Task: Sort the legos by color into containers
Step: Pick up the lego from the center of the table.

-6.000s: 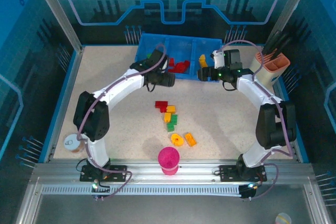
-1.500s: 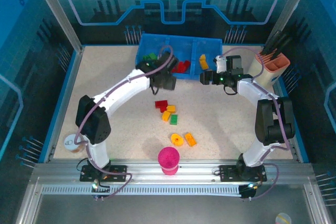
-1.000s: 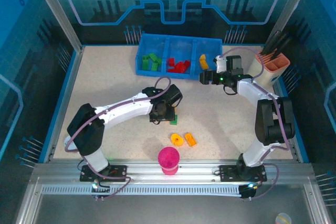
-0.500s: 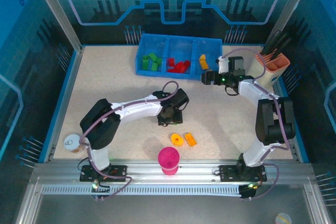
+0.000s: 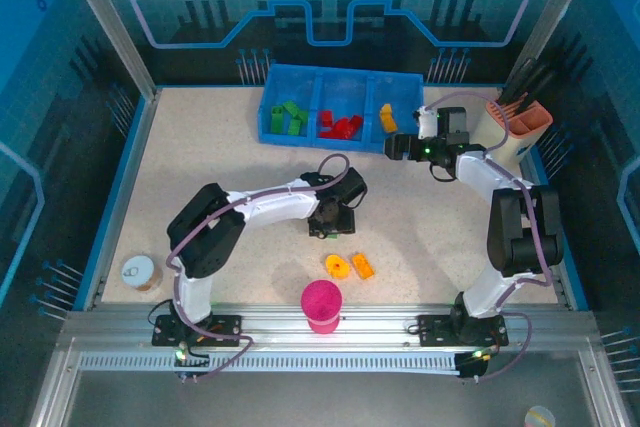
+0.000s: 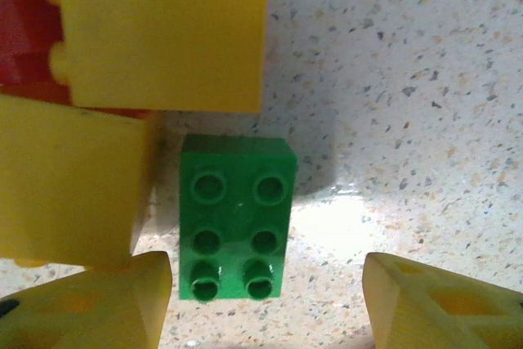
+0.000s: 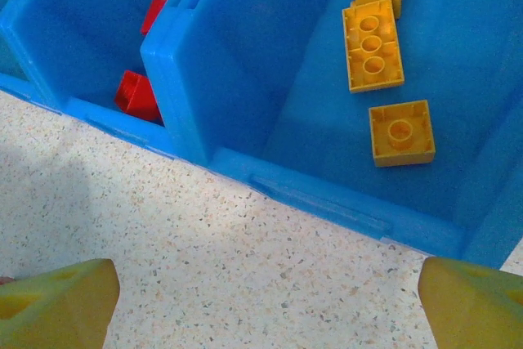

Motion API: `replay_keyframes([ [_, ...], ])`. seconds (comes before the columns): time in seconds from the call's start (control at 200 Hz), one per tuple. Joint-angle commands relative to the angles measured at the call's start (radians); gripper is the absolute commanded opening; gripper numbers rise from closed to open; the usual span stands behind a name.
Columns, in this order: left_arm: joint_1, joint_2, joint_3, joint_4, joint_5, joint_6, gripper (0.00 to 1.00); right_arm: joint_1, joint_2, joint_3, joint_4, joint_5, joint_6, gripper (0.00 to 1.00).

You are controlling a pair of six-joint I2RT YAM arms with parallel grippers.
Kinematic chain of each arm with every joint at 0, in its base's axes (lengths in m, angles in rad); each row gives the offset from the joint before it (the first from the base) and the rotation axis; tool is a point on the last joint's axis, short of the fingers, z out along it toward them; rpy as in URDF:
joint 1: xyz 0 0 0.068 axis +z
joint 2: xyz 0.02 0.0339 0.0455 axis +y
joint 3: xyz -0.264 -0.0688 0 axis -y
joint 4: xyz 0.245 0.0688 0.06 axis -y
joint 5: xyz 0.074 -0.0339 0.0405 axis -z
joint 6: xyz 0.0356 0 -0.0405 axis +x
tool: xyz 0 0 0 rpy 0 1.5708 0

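My left gripper (image 6: pixel 265 304) is open, low over a green lego (image 6: pixel 237 217) that lies flat on the table between its yellow fingertips (image 6: pixel 90 304), nearer the left one. Two yellow legos (image 6: pixel 159 30) and a red one (image 6: pixel 20 30) crowd it from the left and above. In the top view this left gripper (image 5: pixel 325 222) covers that cluster at mid-table. A round yellow lego (image 5: pixel 337 266) and an orange one (image 5: pixel 362 267) lie nearer. My right gripper (image 7: pixel 265 304) is open and empty over bare table before the blue containers (image 7: pixel 327 202), whose right compartment holds yellow legos (image 7: pixel 373 45).
The blue tray (image 5: pixel 345 73) at the back holds green (image 5: pixel 290 117), red (image 5: pixel 340 127) and yellow bricks. A magenta cup (image 5: pixel 321 305) stands at the near edge. A beige-and-pink utensil holder (image 5: pixel 520 122) is beside the right arm. A small round lid (image 5: pixel 135 270) lies near left.
My left arm has swung from the tray down to the brick cluster at mid-table and shifted a little right, lowering over the green brick. The right gripper has barely moved.
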Motion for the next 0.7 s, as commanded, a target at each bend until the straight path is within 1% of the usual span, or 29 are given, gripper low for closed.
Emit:
replay_keyframes([
  [0.0,-0.006,0.036,0.014,0.003,0.032,0.025,0.64,-0.017,0.001,-0.012,0.027,-0.026,0.009,0.95],
  [0.185,-0.006,0.064,0.03,0.007,0.04,0.039,0.63,-0.017,0.006,-0.013,0.031,-0.03,0.014,0.95],
  [0.315,-0.005,0.082,0.041,-0.007,0.056,0.053,0.57,-0.017,0.007,-0.015,0.031,-0.03,0.015,0.95],
  [0.58,-0.006,0.125,0.065,-0.071,0.071,0.094,0.52,-0.017,0.009,-0.015,0.034,-0.028,0.017,0.95],
  [0.696,-0.001,0.156,0.072,-0.082,0.079,0.115,0.46,-0.018,0.006,-0.019,0.036,-0.028,0.017,0.95],
])
